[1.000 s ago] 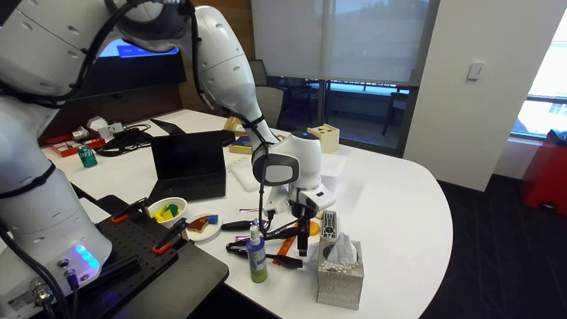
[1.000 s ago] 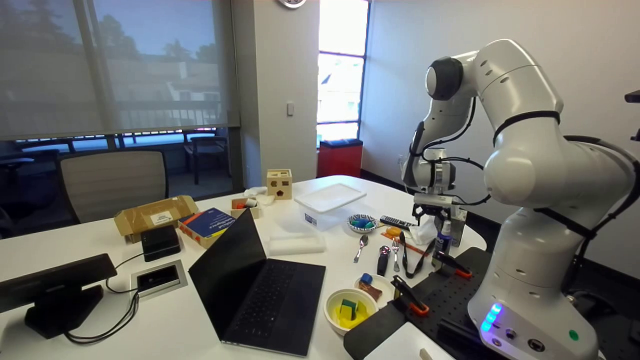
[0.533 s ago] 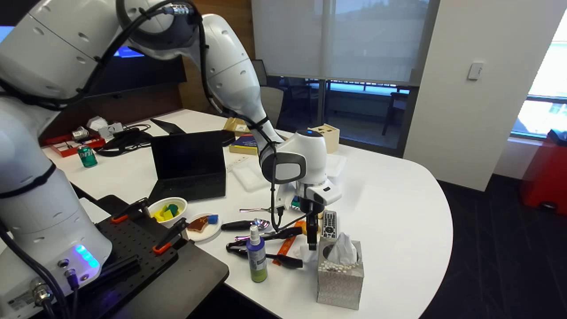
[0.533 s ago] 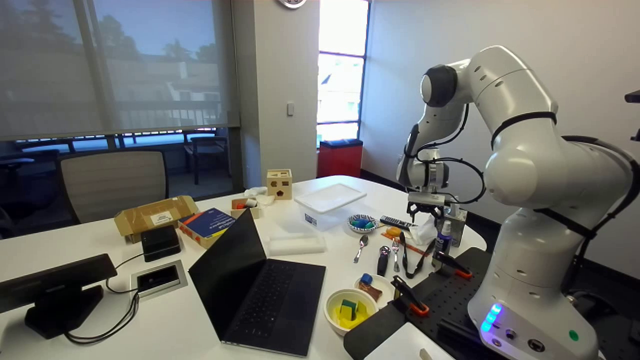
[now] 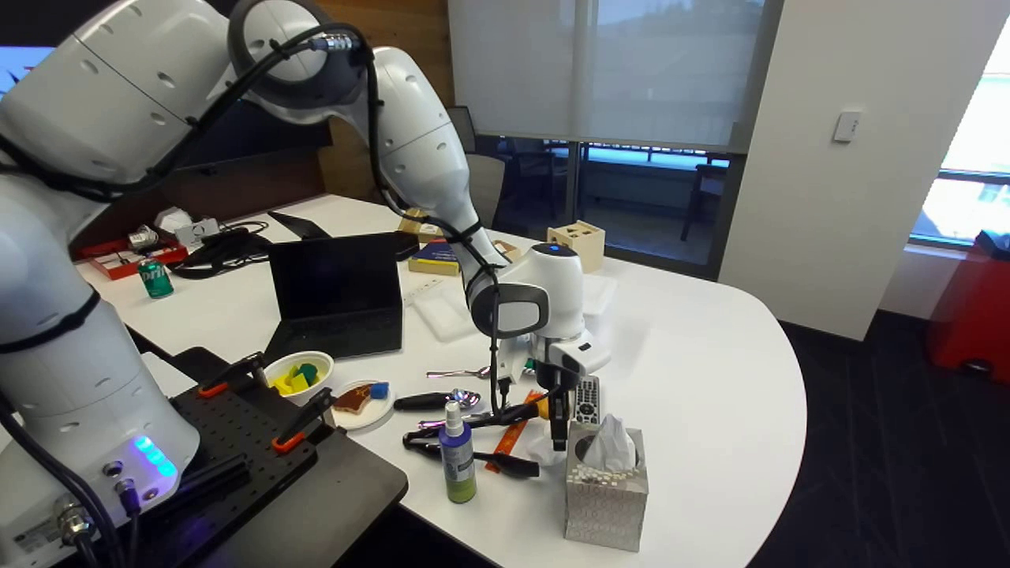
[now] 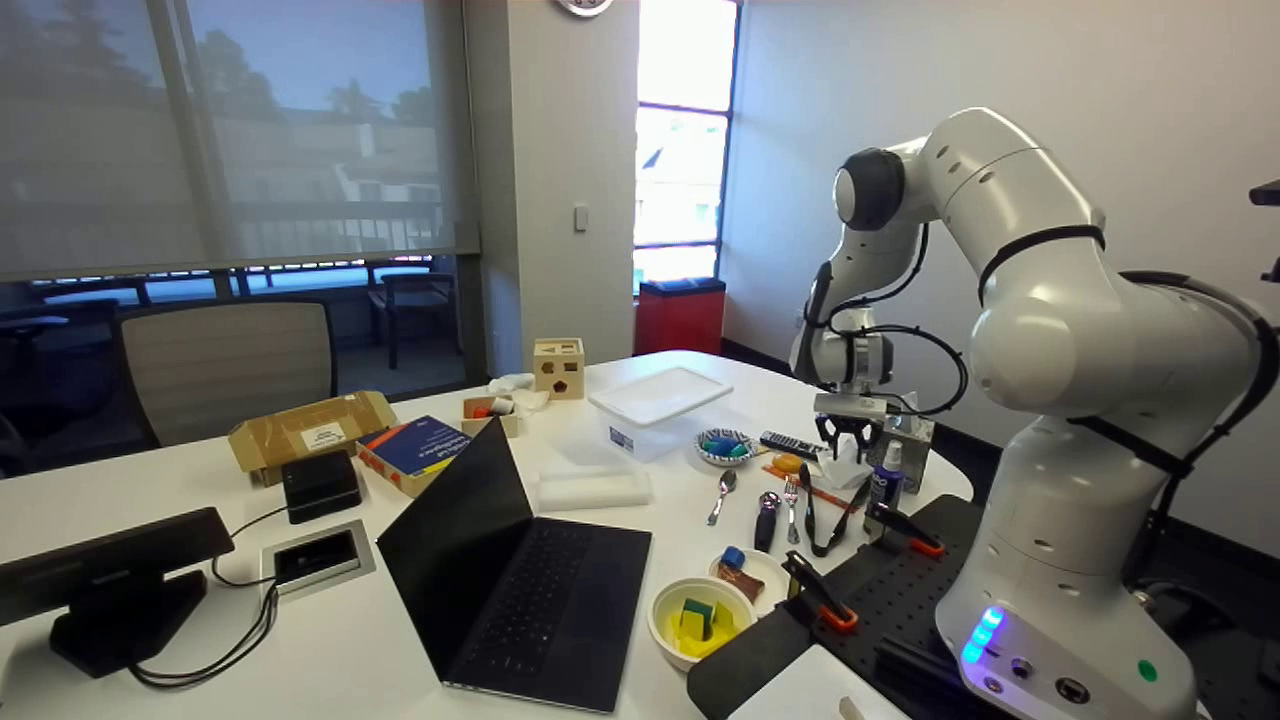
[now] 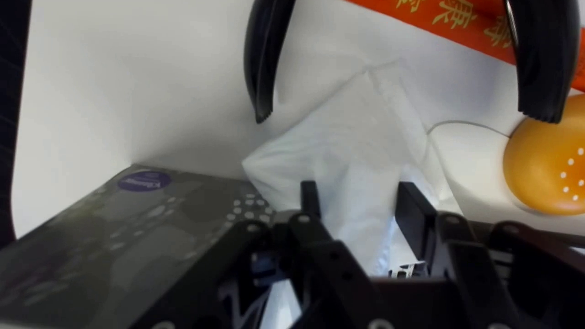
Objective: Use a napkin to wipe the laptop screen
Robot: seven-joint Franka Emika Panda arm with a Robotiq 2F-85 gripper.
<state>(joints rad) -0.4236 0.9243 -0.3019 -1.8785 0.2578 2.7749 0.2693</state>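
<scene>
The jaws stand parted low over the surface (image 7: 82, 91), with the crumpled napkin (image 7: 347, 141) between and just beyond their tips; whether they touch it I cannot tell. The tissue box (image 5: 606, 509) is just beside them, and the dark laptop screen (image 5: 335, 276) stands well apart from them

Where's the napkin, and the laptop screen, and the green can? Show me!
Napkin (image 7: 354, 146), in the wrist view: its creased white middle.
Laptop screen (image 5: 336, 278), in an exterior view: middle of its dark face.
Green can (image 5: 155, 280), in an exterior view: its side.
</scene>
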